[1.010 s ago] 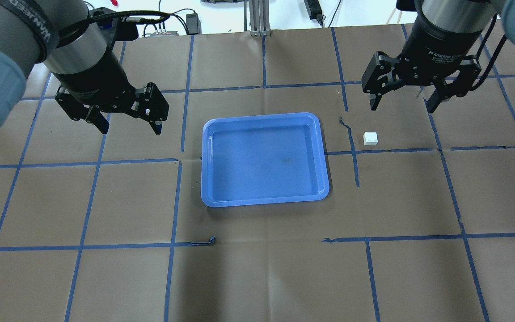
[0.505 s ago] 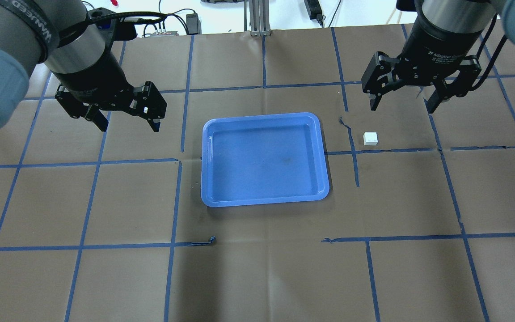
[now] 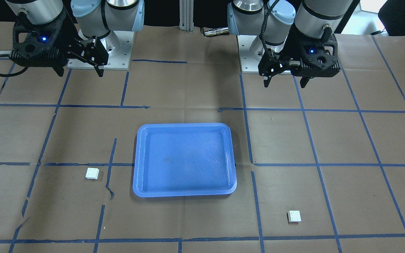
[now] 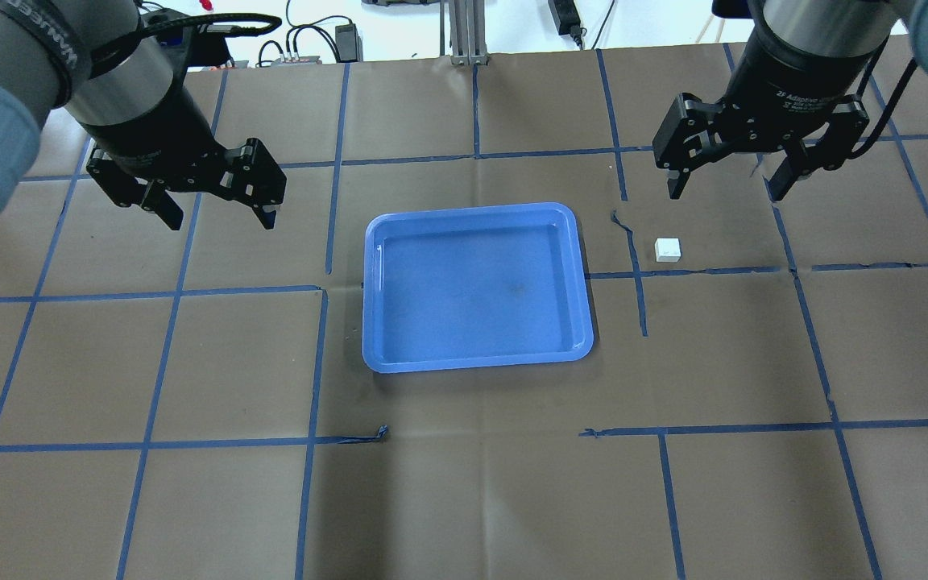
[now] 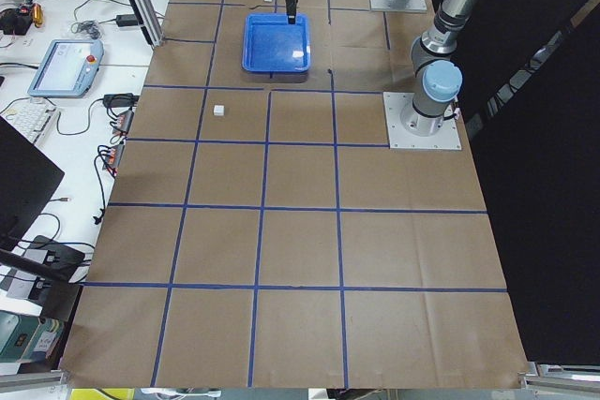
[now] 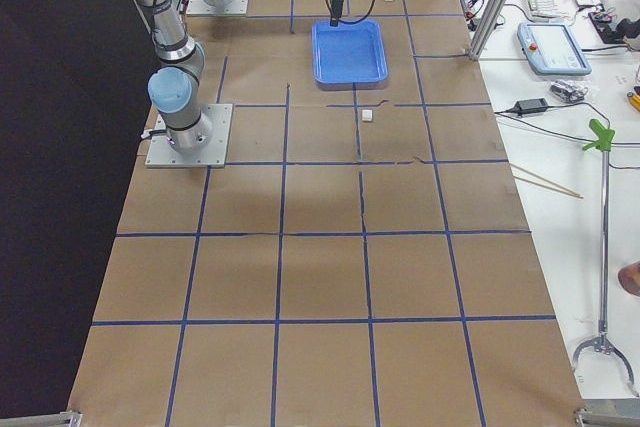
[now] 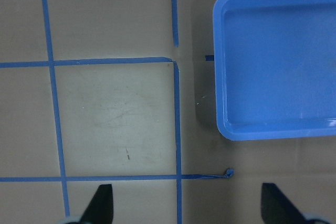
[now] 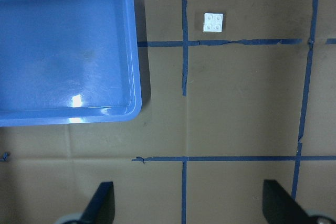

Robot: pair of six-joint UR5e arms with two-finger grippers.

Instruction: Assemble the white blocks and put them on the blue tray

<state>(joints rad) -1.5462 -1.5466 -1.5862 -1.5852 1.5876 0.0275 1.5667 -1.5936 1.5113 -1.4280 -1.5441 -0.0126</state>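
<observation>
Here the left gripper (image 4: 218, 219) hovers to the left of the blue tray (image 4: 476, 364), fingers spread and empty. A white block (image 3: 294, 216) lies well off the tray's left side. The other white block (image 4: 668, 250) sits near the tray's right rim. The right gripper (image 4: 724, 193) hangs nearby, fingers spread and empty.

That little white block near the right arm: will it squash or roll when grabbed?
Probably stiff and very light: the white block looks like hard plastic, tiny beside the blue tray. Its flat square sides suggest it would slide rather than roll if nudged.
</observation>
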